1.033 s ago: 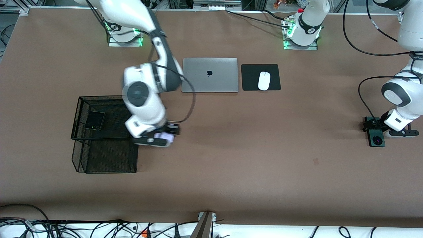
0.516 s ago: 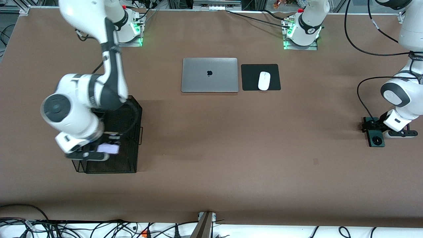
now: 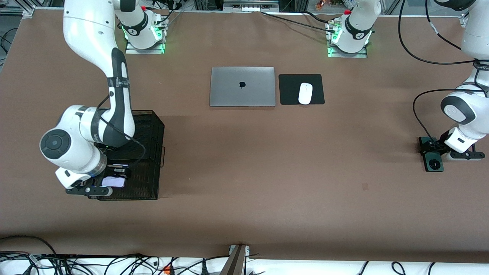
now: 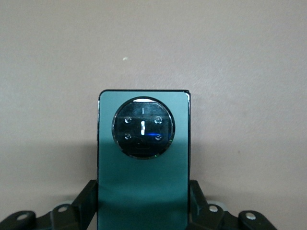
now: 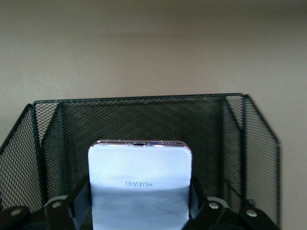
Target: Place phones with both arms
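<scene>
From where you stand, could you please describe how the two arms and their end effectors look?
Both arms are glossy white with dark grey joint sections and trailing black cables. Each carries a black two-finger end effector: the right end effector and the left end effector. Green lights glow at both bases.

Brown table (image 3: 267,172), cables along its edges (image 3: 114,263)

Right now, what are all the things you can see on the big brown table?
lilac phone: one, pale lilac, held over the mesh tray's nearer compartment.
green phone: one, dark green, on the table at the left arm's end.
mesh tray: one, black wire, toward the right arm's end.
laptop: one, silver, shut, between the arm bases.
mouse pad: one, black, beside the laptop.
mouse: one, white, on the mouse pad.
right tool: one, black, shut on the lilac phone.
left tool: one, black, shut on the green phone.
</scene>
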Robot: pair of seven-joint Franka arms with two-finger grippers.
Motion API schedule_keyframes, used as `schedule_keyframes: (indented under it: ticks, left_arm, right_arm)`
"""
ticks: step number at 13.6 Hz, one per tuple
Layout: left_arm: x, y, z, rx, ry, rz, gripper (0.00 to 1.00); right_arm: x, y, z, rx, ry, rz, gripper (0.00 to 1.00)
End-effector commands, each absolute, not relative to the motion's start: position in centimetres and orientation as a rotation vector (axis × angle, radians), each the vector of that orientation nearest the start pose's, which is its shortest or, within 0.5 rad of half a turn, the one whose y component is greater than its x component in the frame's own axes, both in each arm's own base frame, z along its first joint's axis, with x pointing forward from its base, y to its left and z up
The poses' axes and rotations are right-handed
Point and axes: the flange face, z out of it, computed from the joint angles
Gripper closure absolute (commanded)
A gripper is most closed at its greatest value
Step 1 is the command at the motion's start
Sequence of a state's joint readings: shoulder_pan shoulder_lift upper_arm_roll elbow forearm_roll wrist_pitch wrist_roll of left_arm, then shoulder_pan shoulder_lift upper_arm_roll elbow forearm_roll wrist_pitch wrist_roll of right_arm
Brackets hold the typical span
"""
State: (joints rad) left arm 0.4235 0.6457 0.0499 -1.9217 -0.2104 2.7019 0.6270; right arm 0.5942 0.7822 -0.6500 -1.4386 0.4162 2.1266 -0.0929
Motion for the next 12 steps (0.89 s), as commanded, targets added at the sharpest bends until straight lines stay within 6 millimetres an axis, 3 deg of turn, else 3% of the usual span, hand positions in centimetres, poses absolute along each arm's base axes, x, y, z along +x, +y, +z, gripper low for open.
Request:
schedule_keyframes:
  ticks: [1,6,8,10,11,12]
  left_arm:
    - [58.3,28.7,17.3,-3.170,-0.003,-0.228,0.92]
    - [61.1,28.6,22.0,-3.243,-0.037,-0.151,0.99]
    - [62.5,25.8,23.0,-3.252,-0.096,-0.143,1.00]
    - [63.9,21.7,23.8,-3.260,-0.186,-0.115,1.00]
    - [64.5,19.2,24.2,-3.264,-0.245,-0.081,1.00]
    - [65.2,16.5,24.9,-3.249,-0.284,-0.060,1.00]
  right_arm:
    - [72.0,7.4,28.6,-3.173,-0.007,-0.049,0.86]
    - [71.3,6.4,26.4,-3.172,-0.130,0.055,0.82]
    - [71.2,6.5,25.9,-3.167,-0.145,0.063,0.58]
    - [71.3,6.2,25.8,-3.163,-0.131,0.061,0.10]
    - [71.3,6.3,25.8,-3.146,-0.111,0.054,0.01]
    - [71.4,6.3,26.0,-3.128,-0.096,0.044,0.01]
